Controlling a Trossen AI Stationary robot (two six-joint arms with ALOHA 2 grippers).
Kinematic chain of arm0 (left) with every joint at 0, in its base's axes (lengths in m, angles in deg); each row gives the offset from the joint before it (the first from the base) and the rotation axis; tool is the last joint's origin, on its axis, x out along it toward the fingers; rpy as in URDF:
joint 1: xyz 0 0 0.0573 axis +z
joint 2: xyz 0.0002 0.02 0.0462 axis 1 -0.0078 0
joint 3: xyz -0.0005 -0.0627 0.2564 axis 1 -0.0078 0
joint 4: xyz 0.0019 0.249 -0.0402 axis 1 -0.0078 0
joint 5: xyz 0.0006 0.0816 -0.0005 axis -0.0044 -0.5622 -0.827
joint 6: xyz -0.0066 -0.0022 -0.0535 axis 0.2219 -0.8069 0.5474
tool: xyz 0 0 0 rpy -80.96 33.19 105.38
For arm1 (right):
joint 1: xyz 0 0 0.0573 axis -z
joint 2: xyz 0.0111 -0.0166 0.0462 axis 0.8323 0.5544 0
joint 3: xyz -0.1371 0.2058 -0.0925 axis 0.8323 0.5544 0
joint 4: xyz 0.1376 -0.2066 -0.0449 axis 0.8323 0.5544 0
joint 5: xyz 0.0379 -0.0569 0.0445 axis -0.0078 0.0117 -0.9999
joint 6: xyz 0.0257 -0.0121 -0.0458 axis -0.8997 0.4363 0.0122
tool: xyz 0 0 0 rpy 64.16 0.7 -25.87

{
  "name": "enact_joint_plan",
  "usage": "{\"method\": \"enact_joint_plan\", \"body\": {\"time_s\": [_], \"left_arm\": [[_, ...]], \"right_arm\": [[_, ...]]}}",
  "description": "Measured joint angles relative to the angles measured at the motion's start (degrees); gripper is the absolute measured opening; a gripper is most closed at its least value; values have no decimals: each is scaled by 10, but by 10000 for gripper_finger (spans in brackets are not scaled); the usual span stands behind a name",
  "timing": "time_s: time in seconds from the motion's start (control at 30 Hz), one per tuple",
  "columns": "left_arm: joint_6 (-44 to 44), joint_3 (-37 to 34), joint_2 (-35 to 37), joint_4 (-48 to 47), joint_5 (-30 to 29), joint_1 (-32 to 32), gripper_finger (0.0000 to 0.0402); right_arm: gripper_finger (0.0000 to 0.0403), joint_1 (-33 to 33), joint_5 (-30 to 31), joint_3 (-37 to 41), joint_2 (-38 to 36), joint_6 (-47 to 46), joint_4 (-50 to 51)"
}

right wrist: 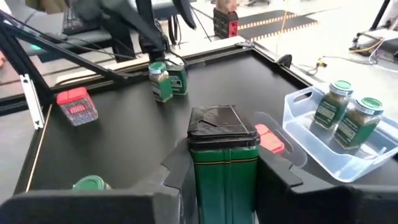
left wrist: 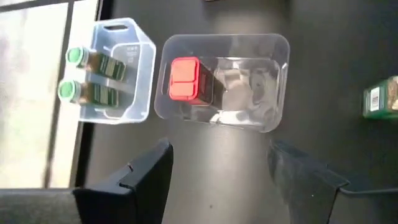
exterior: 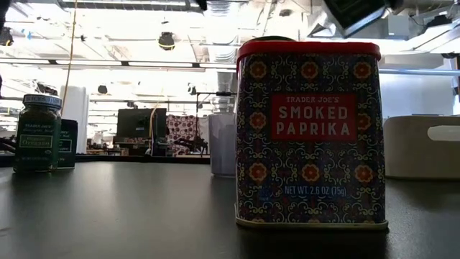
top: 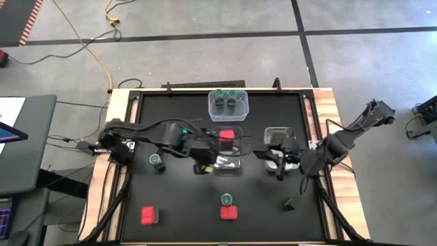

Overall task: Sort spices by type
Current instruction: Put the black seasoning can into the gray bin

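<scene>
My right gripper [right wrist: 224, 171] is shut on a blocky tin [right wrist: 224, 146] with green sides and a black top, beside the right clear tub [top: 280, 135]. My left gripper [left wrist: 227, 177] hangs open just short of the middle clear tub [left wrist: 273, 81], which holds one red-topped tin [left wrist: 185, 79]. The far tub [left wrist: 134, 74] holds two green-lidded jars [left wrist: 93, 78]. Loose on the table stand a red tin [top: 149, 216], another red tin [top: 229, 212], a green-lidded jar [top: 227, 199], another jar [top: 157, 161] and a dark block [top: 289, 203]. My right gripper pinches the blocky tin between its two fingers [right wrist: 277, 177], one on each of two opposite green side walls [right wrist: 214, 174], below the black top. The tin stands upright in the hold. Its bottom is hidden by the fingers, but it is lifted clear of the table.
The low view is filled by a smoked paprika tin [exterior: 309, 129] standing on the table, with a green-lidded jar [exterior: 36, 133] and a dark block [exterior: 69, 144] farther left. The table has a raised wooden rim [top: 119, 102]. A cable lies on the floor beyond.
</scene>
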Motion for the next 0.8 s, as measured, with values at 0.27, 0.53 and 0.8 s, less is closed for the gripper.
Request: {"method": "enact_joint_plan", "body": {"time_s": [0.27, 0.53, 0.8], "left_arm": [[15, -440, 261, 470, 4, 1, 248], [4, -694, 315, 1020, 113, 5, 248], [-10, -686, 283, 1031, 122, 10, 248]], "right_arm": [[140, -44, 61, 0, 49, -60, -10], [142, 3, 41, 0, 78, 43, -144], [142, 95, -104, 0, 77, 216, -366]]}}
